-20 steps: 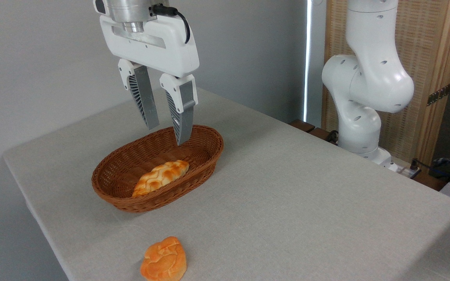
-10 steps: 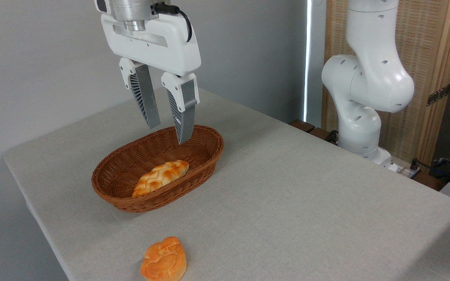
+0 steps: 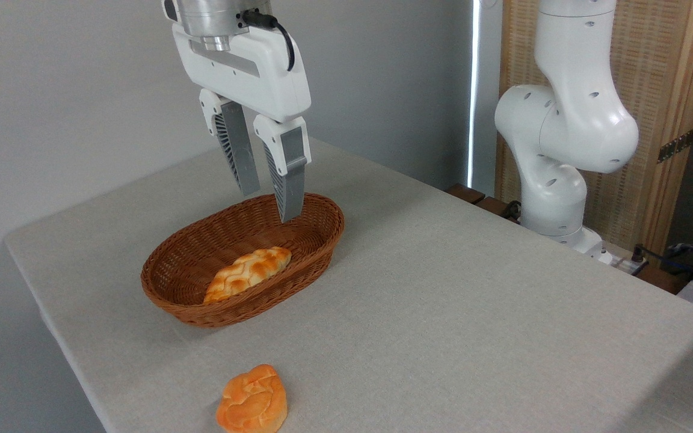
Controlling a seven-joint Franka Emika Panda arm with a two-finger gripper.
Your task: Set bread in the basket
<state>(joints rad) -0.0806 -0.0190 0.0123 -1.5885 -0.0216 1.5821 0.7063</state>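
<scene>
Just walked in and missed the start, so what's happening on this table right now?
A white robot arm is loading bread. The braided loaf lies inside the oval wicker basket, touched by nothing. The tool hangs open and empty above the basket's far end. A smaller orange bun sits on the table near the front edge, outside the basket.

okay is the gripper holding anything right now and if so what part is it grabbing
Nothing is held. The gripper hangs open and empty above the far end of the basket, and the bread lies free inside it.

Basket woven wicker; table matt cloth; claw glossy plastic.
</scene>
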